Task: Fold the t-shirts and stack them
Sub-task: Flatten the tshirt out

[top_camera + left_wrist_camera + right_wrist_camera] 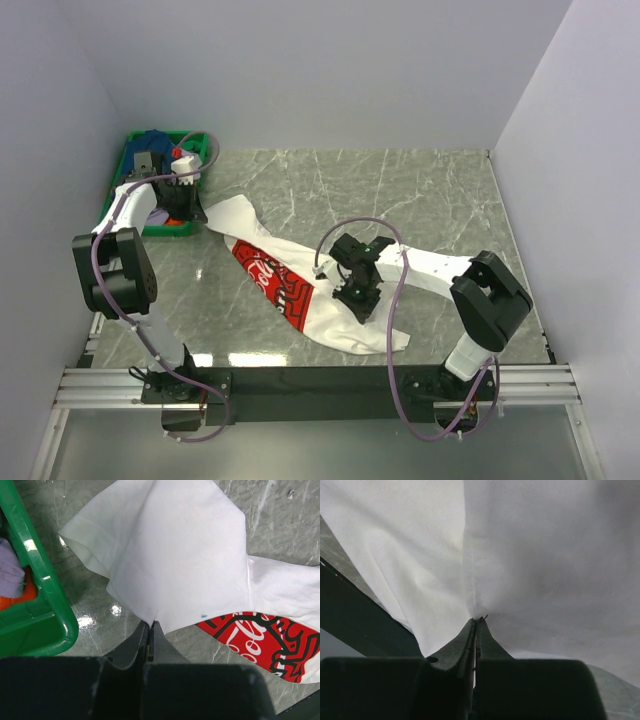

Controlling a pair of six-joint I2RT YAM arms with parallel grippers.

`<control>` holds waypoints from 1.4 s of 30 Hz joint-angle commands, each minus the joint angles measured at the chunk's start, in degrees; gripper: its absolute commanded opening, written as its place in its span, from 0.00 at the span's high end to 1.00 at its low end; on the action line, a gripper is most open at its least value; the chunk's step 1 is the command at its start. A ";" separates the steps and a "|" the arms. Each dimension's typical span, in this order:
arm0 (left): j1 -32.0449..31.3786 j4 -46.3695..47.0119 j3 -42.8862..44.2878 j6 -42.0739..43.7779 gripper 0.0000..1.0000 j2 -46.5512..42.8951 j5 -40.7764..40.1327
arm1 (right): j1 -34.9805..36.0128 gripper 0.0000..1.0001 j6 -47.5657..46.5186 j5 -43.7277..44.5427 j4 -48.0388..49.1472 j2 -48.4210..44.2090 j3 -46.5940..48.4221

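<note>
The white t-shirt (330, 285) with a red print (270, 275) lies stretched and rumpled across the table from upper left to right. My left gripper (200, 215) is shut on its upper-left edge, next to the crate; in the left wrist view the gripper (150, 624) pinches the white cloth (175, 555). My right gripper (358, 290) is shut on the shirt's right part; in the right wrist view the gripper (478, 620) pinches the white cloth (530, 555), which fills the view. Dark blue (155, 140), lavender (9, 575) and red (22, 595) shirts lie in the crate.
The green plastic crate (128, 160) stands at the far left corner, right beside my left gripper; it shows in the left wrist view (45, 605). The marble table (400, 190) ends at a black front edge (330, 378). Grey walls enclose three sides.
</note>
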 commanded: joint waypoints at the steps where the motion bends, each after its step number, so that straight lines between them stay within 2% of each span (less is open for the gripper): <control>1: 0.22 1.23 1.86 0.90 0.99 0.07 0.16 | 0.47 1.00 0.71 2.28 0.95 -1.42 0.12; 7: 0.31 0.44 3.09 0.90 1.00 0.16 0.60 | -0.23 1.00 1.33 4.91 -0.01 -6.85 1.52; 10: 0.39 -0.53 5.19 0.56 1.00 -0.28 1.13 | -3.12 1.00 0.80 6.41 -2.82 -10.02 5.21; 17: 1.36 -2.90 16.18 -2.43 1.00 -1.07 3.76 | -17.26 1.00 -5.52 10.89 -8.54 -14.95 17.59; 23: 1.80 0.35 22.51 -6.74 1.00 -5.81 5.17 | -25.71 1.00 -11.76 17.30 -8.37 -18.82 26.39; 29: 1.80 0.35 21.82 -7.10 1.00 -14.68 5.88 | -33.71 1.00 -17.39 20.65 -5.73 -24.88 31.93; 36: 1.71 -4.39 14.45 -0.95 1.00 -31.44 4.30 | -34.51 1.00 -18.27 23.98 -7.66 -36.12 33.51; 42: 1.80 -4.92 13.64 -1.47 1.00 -42.01 -0.62 | -34.51 1.00 -19.15 28.91 -8.89 -39.04 41.68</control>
